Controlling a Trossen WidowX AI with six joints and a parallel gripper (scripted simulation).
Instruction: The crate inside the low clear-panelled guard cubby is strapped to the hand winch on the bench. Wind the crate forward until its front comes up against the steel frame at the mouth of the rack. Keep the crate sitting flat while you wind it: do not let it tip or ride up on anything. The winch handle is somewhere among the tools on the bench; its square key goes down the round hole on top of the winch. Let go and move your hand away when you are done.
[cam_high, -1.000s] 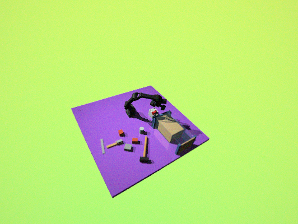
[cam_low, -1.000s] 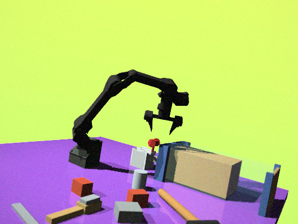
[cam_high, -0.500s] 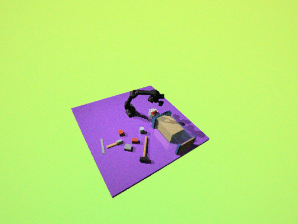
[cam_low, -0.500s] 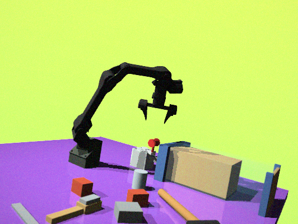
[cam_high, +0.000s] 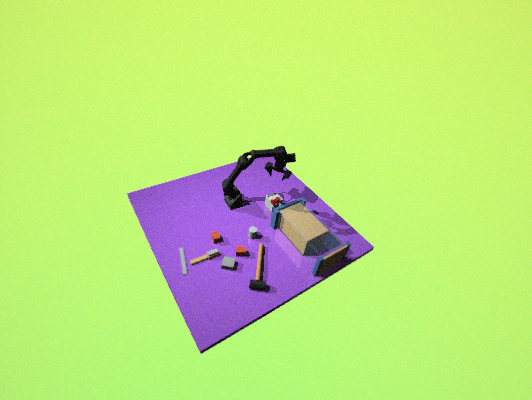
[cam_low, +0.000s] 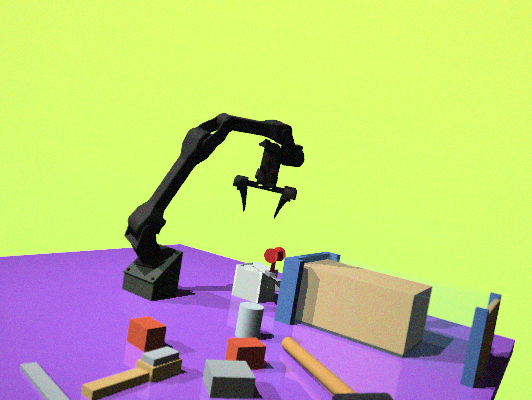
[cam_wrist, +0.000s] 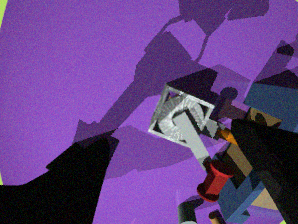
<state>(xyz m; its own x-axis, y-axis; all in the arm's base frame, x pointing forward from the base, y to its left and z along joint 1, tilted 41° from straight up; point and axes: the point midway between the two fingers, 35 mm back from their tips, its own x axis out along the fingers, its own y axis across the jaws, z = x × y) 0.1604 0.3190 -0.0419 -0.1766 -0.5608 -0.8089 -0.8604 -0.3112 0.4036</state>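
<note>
Purple bench (cam_low: 65, 290), open hand (cam_low: 260, 205) high above red-knobbed winch handle (cam_low: 274, 255)

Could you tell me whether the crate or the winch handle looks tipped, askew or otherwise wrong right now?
Nothing stands out. The crate sits flat with its front against the blue frame. The red-knobbed handle stands in the winch, and the open gripper hangs empty above it.
</note>
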